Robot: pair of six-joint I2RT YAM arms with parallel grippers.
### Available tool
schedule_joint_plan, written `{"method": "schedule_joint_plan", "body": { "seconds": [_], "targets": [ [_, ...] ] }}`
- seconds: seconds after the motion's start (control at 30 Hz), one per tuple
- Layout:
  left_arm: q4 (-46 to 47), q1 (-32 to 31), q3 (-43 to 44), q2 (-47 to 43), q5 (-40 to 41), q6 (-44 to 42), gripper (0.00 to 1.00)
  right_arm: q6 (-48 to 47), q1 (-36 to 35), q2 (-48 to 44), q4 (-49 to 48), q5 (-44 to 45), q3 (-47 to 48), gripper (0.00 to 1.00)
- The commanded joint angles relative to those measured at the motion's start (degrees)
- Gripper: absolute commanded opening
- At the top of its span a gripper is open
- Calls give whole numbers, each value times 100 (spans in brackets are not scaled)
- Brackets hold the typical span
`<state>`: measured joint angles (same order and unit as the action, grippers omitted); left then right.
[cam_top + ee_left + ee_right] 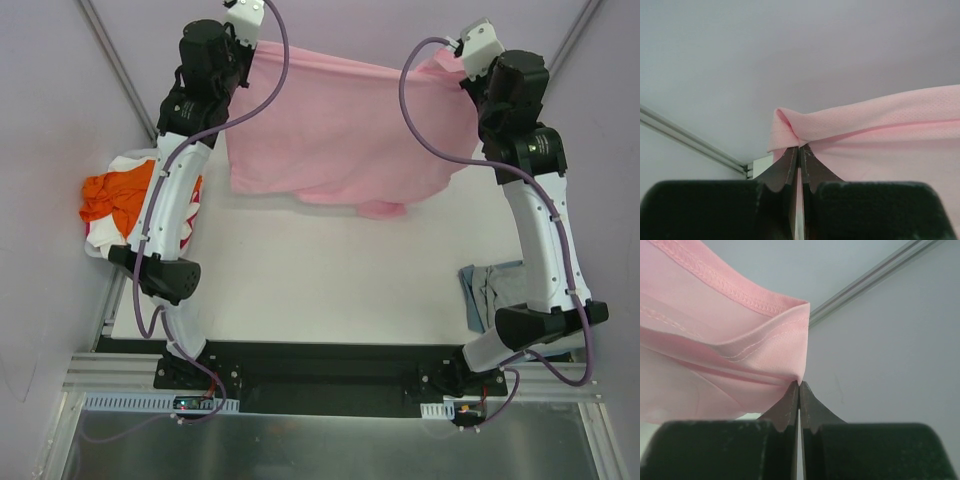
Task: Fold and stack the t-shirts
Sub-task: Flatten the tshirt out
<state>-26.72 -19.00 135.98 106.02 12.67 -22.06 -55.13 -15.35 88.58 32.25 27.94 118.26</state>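
Note:
A light pink t-shirt [340, 135] hangs stretched between both arms above the far half of the table, its lower edge drooping onto the surface. My left gripper [800, 146] is shut on its left corner [785, 132]; in the top view that gripper [252, 45] sits at the far left. Over at the far right, my right gripper [799, 384] is shut on the pink shirt's other corner [785, 355], near the right wrist [462, 68]. An orange t-shirt [112, 195] lies crumpled on a white one [135, 165] at the left edge. A grey-blue t-shirt [487, 290] lies at the right, partly behind the right arm.
The white table [330, 290] is bounded by grey walls with metal rails [115, 60] at the far corners. The black base plate [320, 375] carries both arm bases at the near edge.

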Motion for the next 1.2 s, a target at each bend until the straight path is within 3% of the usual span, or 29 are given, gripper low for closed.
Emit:
{"method": "schedule_joint_plan", "body": {
  "seconds": [0.0,0.23,0.37,0.73,0.97,1.17],
  "targets": [
    [677,248,104,-178,474,0,0,-261,94,-147,-650,616,312,1],
    [677,222,-791,-994,280,-140,0,-498,-212,-796,-177,799,347,1],
    [677,81,-1879,-1994,228,-307,0,-665,-495,-1568,-87,888,-232,1],
    [677,-156,-3472,-4385,-18,-17,0,-235,-381,-3469,342,221,-1094,1],
    [572,-156,-4745,-5134,-194,-369,0,345,-38,-3892,1169,-491,-1297,1],
    [562,-165,-5090,-5170,-97,-527,0,451,120,-3769,1319,-667,-1244,1]
  ]
}}
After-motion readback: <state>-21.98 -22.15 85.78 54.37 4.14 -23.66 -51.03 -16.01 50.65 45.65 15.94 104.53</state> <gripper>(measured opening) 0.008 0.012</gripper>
